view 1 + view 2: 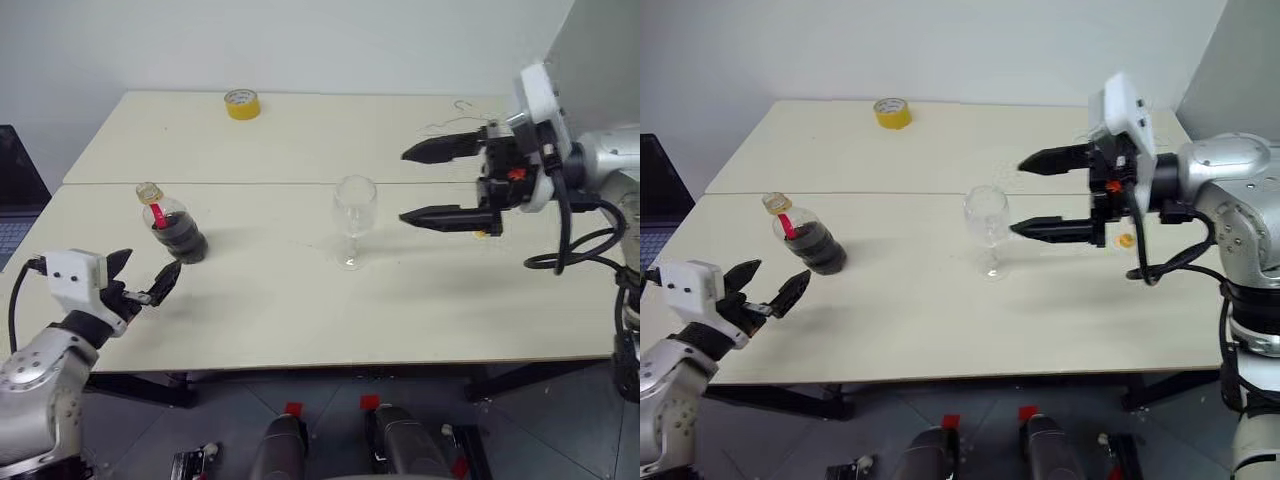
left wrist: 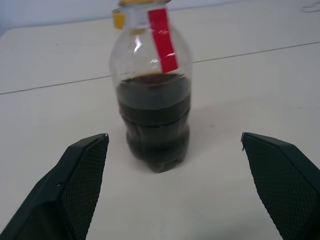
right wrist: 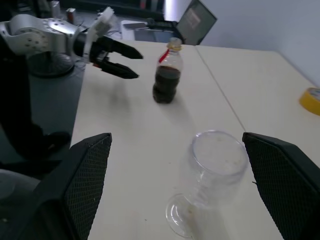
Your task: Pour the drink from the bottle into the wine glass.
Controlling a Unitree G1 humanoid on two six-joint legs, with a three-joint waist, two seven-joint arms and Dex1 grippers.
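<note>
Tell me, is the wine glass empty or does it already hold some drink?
Empty. The wine glass stands upright with a clear bowl, and the drink is in the bottle.

Small squat clear plastic bottle [image 2: 152, 100]: glossy, ribbed lower body, yellow plastic neck ring. Clear stemmed wine glass [image 1: 353, 222]: smooth, shiny. Pale cream table [image 1: 300, 310]: matt, smooth laminate look. Black gripper fingers [image 2: 75, 175]: matt, cross-hatched textured pads.

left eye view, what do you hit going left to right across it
left hand → bottle → tape roll → wine glass → right hand
</note>
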